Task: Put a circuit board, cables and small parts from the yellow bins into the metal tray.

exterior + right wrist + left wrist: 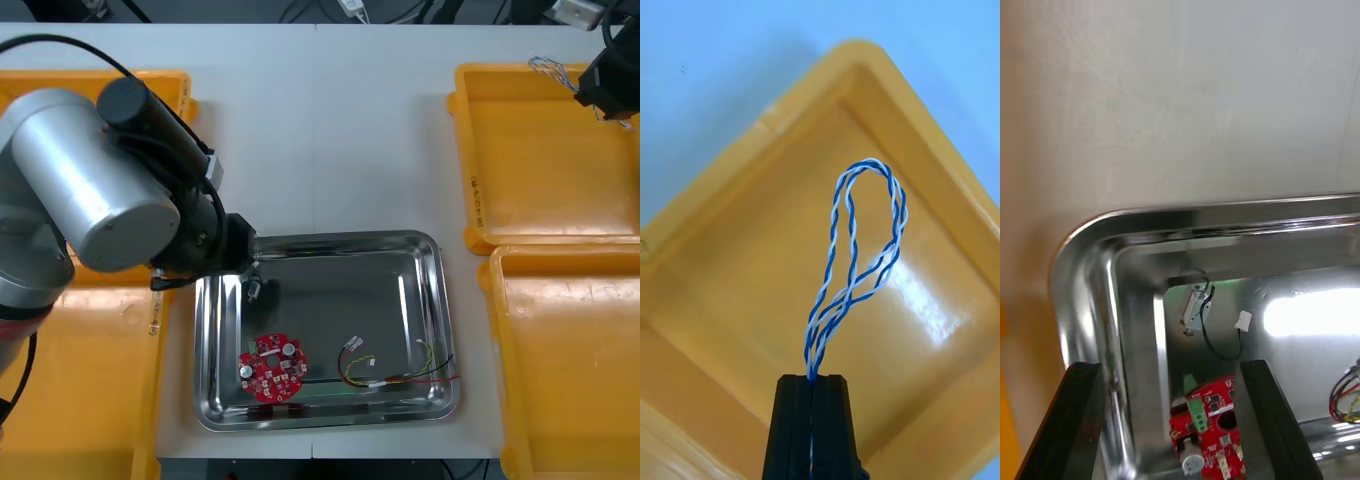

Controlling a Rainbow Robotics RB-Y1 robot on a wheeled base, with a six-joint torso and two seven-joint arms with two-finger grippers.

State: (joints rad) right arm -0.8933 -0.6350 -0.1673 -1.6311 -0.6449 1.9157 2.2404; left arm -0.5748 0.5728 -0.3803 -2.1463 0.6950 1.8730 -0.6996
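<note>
Got the twisted blue and white cable (869, 163) (548, 68) clamped between the right gripper's (812, 379) (600, 85) jaws, loop sticking out over the far yellow bin (470, 150) (865, 60), about 2 o'clock from the metal tray (330, 238) (1225, 214). Also seeing 1 red circuit board (272, 367) (1210, 420) at the tray's 7 o'clock and a red and yellow cable (400, 378) at 5. Spotted the left gripper (245, 270) (1169, 367) over the tray's 10 o'clock corner, jaws apart, near a small metal part (254, 290) (1195, 307).
</note>
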